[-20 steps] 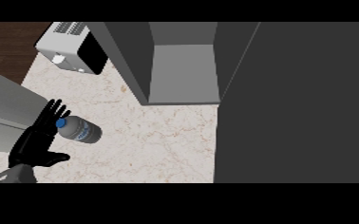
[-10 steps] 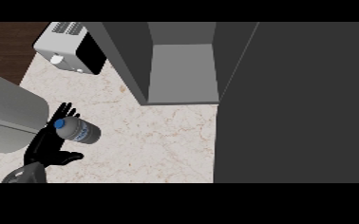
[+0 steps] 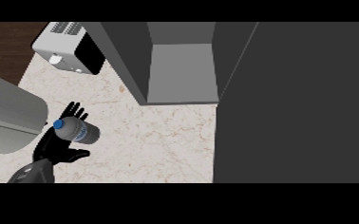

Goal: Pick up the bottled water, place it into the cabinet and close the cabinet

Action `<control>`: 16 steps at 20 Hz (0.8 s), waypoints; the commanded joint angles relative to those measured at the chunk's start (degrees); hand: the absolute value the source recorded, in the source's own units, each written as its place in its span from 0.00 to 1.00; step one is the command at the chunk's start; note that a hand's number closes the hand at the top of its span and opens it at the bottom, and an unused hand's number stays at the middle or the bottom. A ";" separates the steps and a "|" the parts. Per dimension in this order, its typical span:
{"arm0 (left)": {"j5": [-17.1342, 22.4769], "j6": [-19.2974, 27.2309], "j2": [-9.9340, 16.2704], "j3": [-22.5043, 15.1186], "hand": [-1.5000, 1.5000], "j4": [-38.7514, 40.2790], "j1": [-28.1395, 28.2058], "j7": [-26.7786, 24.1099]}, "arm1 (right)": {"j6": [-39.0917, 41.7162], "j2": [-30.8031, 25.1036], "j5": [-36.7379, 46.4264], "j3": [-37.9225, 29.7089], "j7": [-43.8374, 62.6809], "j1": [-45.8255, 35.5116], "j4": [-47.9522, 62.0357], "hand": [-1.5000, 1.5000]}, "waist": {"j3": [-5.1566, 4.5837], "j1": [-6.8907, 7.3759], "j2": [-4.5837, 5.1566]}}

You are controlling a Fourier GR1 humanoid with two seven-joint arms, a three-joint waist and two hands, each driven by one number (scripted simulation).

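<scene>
Lower left of frame: left hand (image 3: pixel 57 147), fingers spread behind the bottled water (image 3: pixel 75 130), apparently cupping rather than clasping it, thumb out to the right; forearm enters from the bottom edge. Bottle stands upright on the marble counter (image 3: pixel 161 137), blue cap leftward. Upper centre: cabinet (image 3: pixel 181 71), open, its shelf awaiting the bottle. Upper left: toaster (image 3: pixel 69 52).

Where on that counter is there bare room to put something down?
The widest bare patch of counter lies between the bottle at the left hand and the cabinet's open door. The open cabinet shelf is bare too. It is crowded at the left, near the toaster and the bottle.
</scene>
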 commanded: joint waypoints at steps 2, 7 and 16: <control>1.79 -10.13 0.41 0.90 0.00 2.15 -1.17 -1.90 | -0.29 0.70 0.87 0.76 -0.83 0.62 0.66 0.00 | 0.00 -0.15 -0.03; 2.33 -9.53 -3.51 0.52 0.00 2.29 -1.98 -0.43 | -0.71 0.86 1.04 1.47 0.27 -0.24 1.16 0.00 | 0.03 0.08 -0.07; 1.56 -11.42 -5.22 -1.49 0.00 0.02 -1.64 -0.77 | -0.84 1.48 1.73 2.71 -0.46 -0.81 1.65 0.00 | 0.04 0.09 -0.11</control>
